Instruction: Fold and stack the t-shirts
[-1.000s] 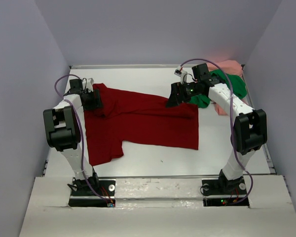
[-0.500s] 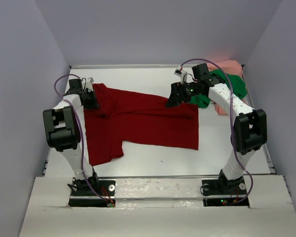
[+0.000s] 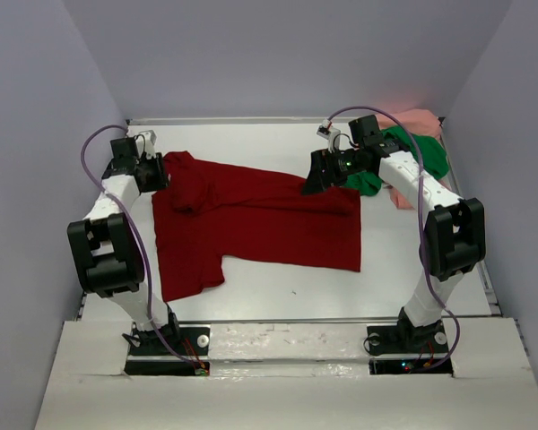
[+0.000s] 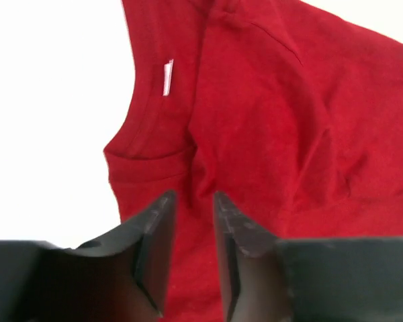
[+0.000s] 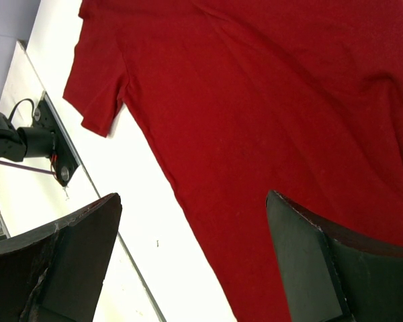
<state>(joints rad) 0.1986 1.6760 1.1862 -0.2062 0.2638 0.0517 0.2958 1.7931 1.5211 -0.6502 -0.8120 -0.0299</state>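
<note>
The dark red t-shirt lies partly folded, long axis left-right. The left gripper sits over its collar corner, jaws narrow, nothing pinched; the right gripper hovers wide open over its far right edge. The green t-shirt and pink t-shirt are heaped past its right end, clear of both grippers.

dark red t-shirt: partly folded, centre | green t-shirt, pink t-shirt: heaped, far-right corner

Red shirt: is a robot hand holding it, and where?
Nothing is held: the left gripper and right gripper are open and empty above the red shirt.
</note>
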